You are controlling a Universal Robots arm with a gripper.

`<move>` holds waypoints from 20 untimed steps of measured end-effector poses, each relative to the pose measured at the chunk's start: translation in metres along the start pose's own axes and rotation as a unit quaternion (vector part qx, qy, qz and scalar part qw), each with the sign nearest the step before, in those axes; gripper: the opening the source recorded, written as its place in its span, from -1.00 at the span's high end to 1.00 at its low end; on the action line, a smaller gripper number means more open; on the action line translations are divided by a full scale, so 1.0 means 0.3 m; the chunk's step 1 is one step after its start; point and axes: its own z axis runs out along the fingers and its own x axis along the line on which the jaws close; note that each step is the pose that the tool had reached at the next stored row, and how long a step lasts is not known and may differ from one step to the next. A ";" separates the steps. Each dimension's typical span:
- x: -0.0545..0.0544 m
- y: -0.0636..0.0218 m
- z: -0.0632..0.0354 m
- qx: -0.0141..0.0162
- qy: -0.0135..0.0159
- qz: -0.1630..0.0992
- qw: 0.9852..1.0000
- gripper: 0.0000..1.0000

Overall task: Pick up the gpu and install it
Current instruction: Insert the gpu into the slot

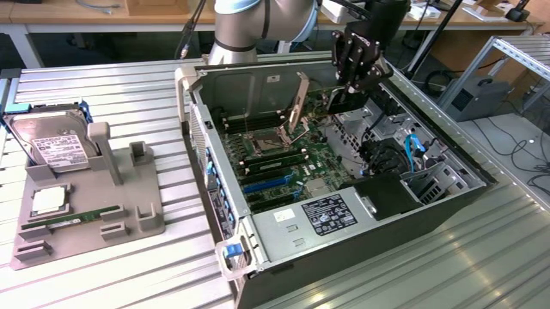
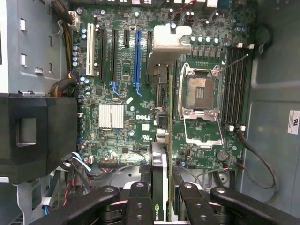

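The gpu (image 1: 346,103) hangs edge-down in my gripper (image 1: 352,89), above the far side of the open computer case (image 1: 447,199). From the wrist, the gpu (image 2: 159,173) is seen edge-on as a thin green card with a silver end and a small logo. It is clamped between the two black fingers (image 2: 138,206), and my gripper (image 2: 161,199) is shut on it. Beneath lies the green motherboard (image 2: 117,136), with its blue expansion slot (image 2: 137,56) and black slots apart from the card. The card hangs near the open CPU socket (image 2: 200,96).
On the exterior view's left, a grey tray (image 1: 129,222) holds a hard drive (image 1: 56,148), a memory stick (image 1: 69,221) and a processor (image 1: 49,199). Inside the case are a black shroud (image 2: 33,131), a raised metal lever (image 1: 301,106) and loose cables (image 1: 408,151).
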 end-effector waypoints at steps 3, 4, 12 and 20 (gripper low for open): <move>0.000 0.000 0.004 0.000 0.001 0.005 1.000 0.45; 0.000 0.001 0.008 0.000 0.001 0.010 1.000 0.45; 0.000 0.003 0.022 0.000 0.001 0.013 1.000 0.45; 0.000 0.005 0.030 0.000 0.001 0.013 1.000 0.45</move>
